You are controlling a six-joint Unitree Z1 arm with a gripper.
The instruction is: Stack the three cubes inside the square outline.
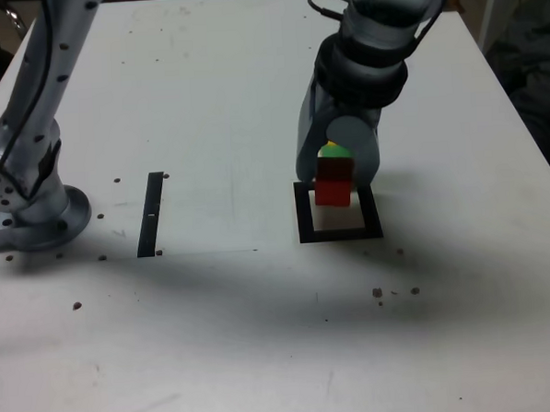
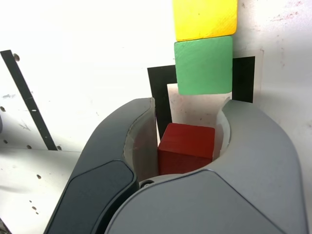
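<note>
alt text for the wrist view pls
Two grey gripper fingers hold a red cube above a white table; beyond it, a green cube overlaps the border of a black square outline, with a yellow cube against its far side.

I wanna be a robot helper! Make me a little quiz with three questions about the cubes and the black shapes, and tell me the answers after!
1. What colour is the cube between the gripper's fingers?
2. True or false: in the exterior view, the straight black strip is to the left of the square outline.
3. Fill the gap: in the wrist view, the green cube shows right next to the ____ cube.

Key:
1. Red: it's the red cube.
2. True.
3. Yellow: that's the yellow cube.
</note>
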